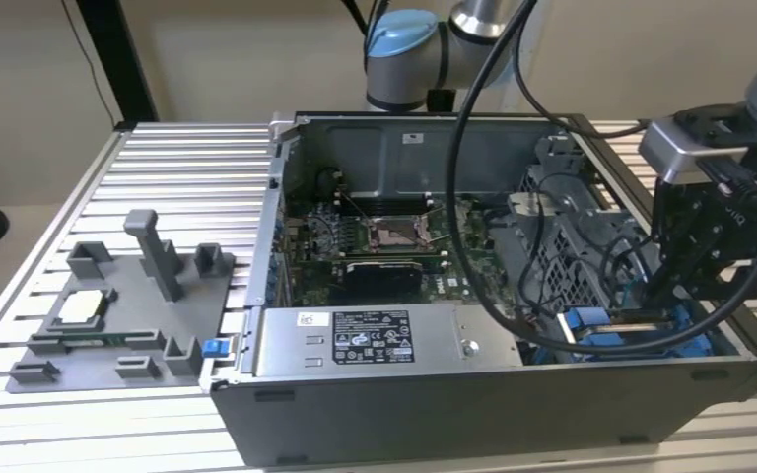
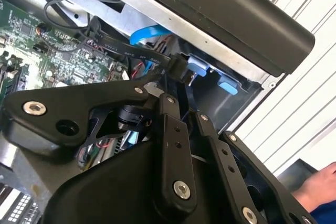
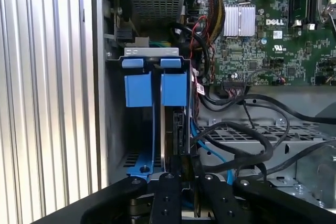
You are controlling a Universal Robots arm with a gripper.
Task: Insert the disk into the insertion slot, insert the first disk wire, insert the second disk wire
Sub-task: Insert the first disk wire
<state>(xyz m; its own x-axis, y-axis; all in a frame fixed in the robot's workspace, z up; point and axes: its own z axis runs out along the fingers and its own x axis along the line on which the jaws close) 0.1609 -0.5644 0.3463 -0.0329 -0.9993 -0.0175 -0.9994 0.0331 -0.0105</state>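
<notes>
Black end effector (image 1: pixel 665 301) hangs low inside the open computer case (image 1: pixel 484 414), at the lower right of the exterior view. In the first wrist view its fingers (image 3: pixel 169 182) are drawn close together at the near edge of the disk (image 3: pixel 176 129). Whether they pinch the disk itself or something beside it, I cannot tell.

The disk stands edge-on inside the insertion slot (image 3: pixel 152 52), a dark slab behind one of two blue tabs (image 3: pixel 173 90), with a thin blue rail (image 3: pixel 153 129) just beside it. Black cables (image 3: pixel 247 145) loop over the metal cage next to the slot.

In the exterior view the silver power-supply box (image 1: pixel 366 340) sits along the case's near wall, with the motherboard (image 1: pixel 378 236) beyond it. A grey fixture tray (image 1: pixel 115 315) lies at the left on the slatted metal surface (image 1: pixel 181 168). A person's hand (image 2: pixel 320 182) shows in the second wrist view.
</notes>
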